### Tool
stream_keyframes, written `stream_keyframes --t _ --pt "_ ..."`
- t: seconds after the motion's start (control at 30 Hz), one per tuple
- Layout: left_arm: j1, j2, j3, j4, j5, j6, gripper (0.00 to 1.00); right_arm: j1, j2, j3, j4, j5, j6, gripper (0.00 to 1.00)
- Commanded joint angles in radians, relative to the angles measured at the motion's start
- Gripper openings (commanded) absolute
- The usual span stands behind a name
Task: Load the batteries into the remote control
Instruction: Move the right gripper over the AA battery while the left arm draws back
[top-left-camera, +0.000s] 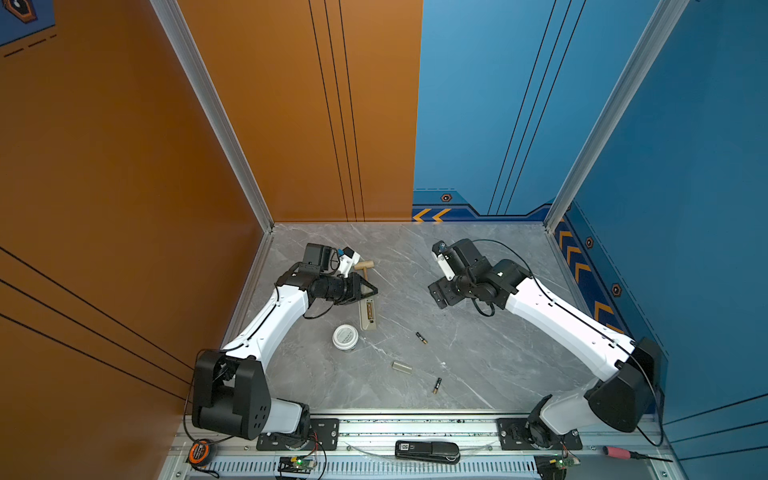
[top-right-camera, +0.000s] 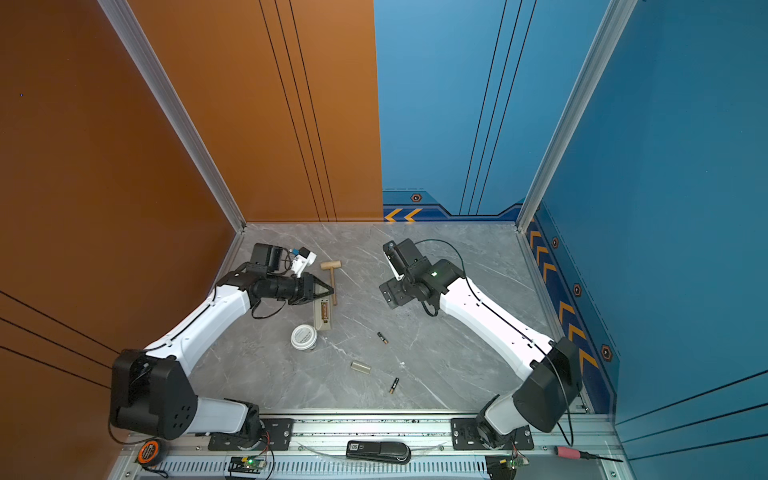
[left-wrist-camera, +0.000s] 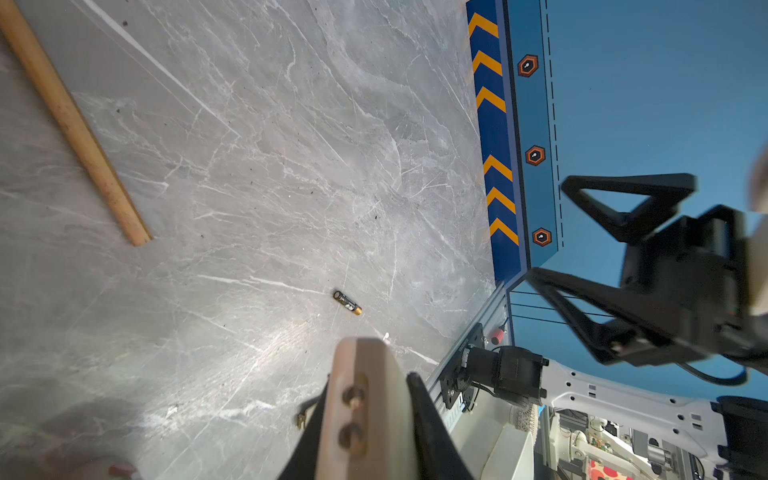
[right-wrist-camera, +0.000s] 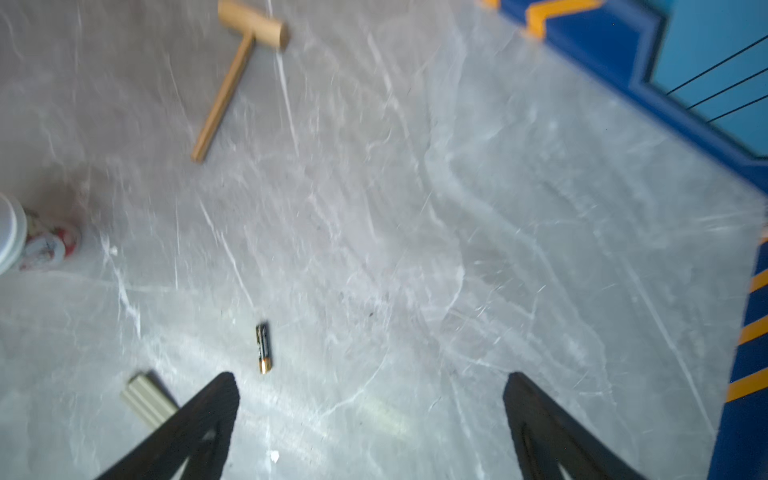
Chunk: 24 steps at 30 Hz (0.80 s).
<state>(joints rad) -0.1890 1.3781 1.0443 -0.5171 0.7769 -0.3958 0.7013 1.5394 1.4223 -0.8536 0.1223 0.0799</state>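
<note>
Above the tabletop the remote control (top-left-camera: 368, 314) is held back-up. Its battery bay is open and looks empty, with the contacts showing in the left wrist view. The left tool (top-left-camera: 373, 292) is pressed together on the remote's far end, holding it up.

Both batteries lie loose on the side of the remote toward the right arm. One battery (top-left-camera: 421, 337) is near the remote's near end and the other battery (top-left-camera: 436, 385) is well apart from it, with the loose cover (top-left-camera: 401, 367) between them. The right tool (right-wrist-camera: 370, 376) hangs spread and empty above the tabletop.

The step in hand is likely fetching the first battery. The one closer to the remote is the better choice. The fingers should straddle its slim body at mid-length and come down low, since a round cell rolls. Its gold end needs matching to the contacts, and the white tub (top-left-camera: 345, 336) just beside the remote is best left untouched.
</note>
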Motion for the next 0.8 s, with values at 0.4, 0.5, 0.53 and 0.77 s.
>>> stream_keyframes --t 0.4,0.5,0.53,0.77 --pt "-0.086 -0.211 -0.147 0.092 -0.056 -0.092 0.0 0.045 0.11 -0.055 -0.224 -0.16 0.309 0.88" --pt "-0.106 -0.224 -0.157 0.096 -0.087 -0.086 0.0 0.101 0.031 -0.148 -0.25 -0.22 0.456 0.87" --pt "-0.111 -0.227 -0.163 0.103 -0.088 -0.087 0.0 0.119 0.007 -0.18 -0.249 -0.237 0.499 0.87" --pt "-0.147 -0.256 -0.218 0.134 -0.103 -0.08 0.0 0.281 -0.09 -0.363 -0.167 -0.29 0.728 0.82"
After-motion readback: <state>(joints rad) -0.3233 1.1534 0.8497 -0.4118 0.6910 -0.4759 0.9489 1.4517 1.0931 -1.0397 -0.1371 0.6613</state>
